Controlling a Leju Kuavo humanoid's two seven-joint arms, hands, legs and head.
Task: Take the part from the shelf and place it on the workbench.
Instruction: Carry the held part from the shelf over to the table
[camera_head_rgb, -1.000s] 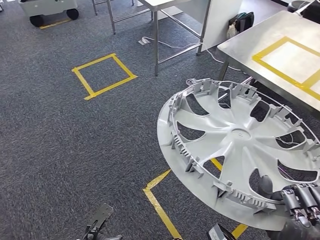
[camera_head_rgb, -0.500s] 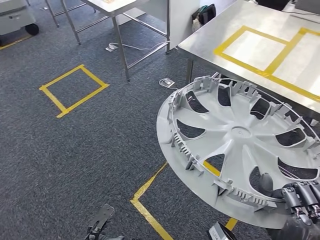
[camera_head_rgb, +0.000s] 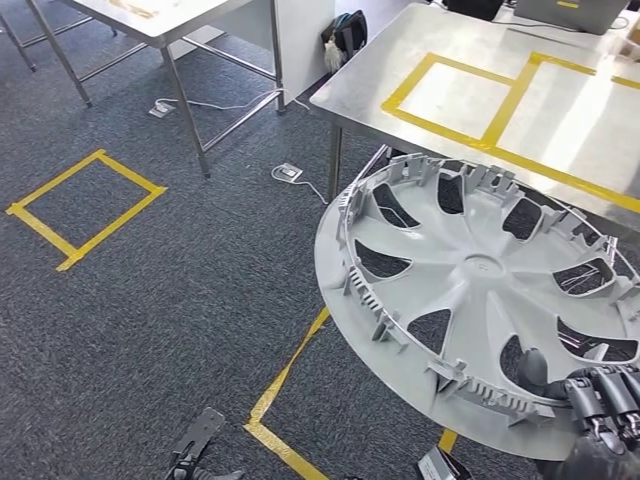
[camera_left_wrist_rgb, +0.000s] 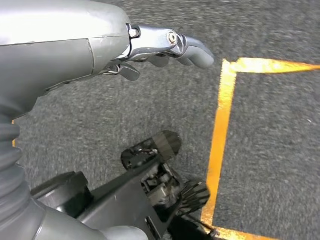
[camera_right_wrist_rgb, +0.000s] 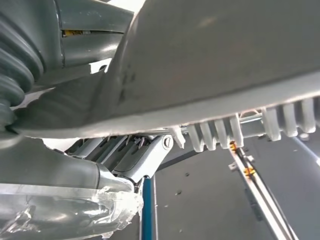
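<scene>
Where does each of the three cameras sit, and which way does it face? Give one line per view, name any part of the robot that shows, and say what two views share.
Head view: high on the body, looking forward and down at the wheel cover, the steel workbench and the carpet; the right hand grips the cover's rim.
Left wrist view: behind the left hand, looking down at the carpet and its yellow tape.
Right wrist view: behind the right hand, facing the cover's ribbed rim from close by.
Shared: head and right wrist views both show the wheel cover.

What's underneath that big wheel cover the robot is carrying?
Under the wheel cover: grey carpet with yellow tape lines, glimpsed through its openings too. Its far edge overlaps the steel workbench. The right hand grips its near rim; most floor beneath is covered.
</scene>
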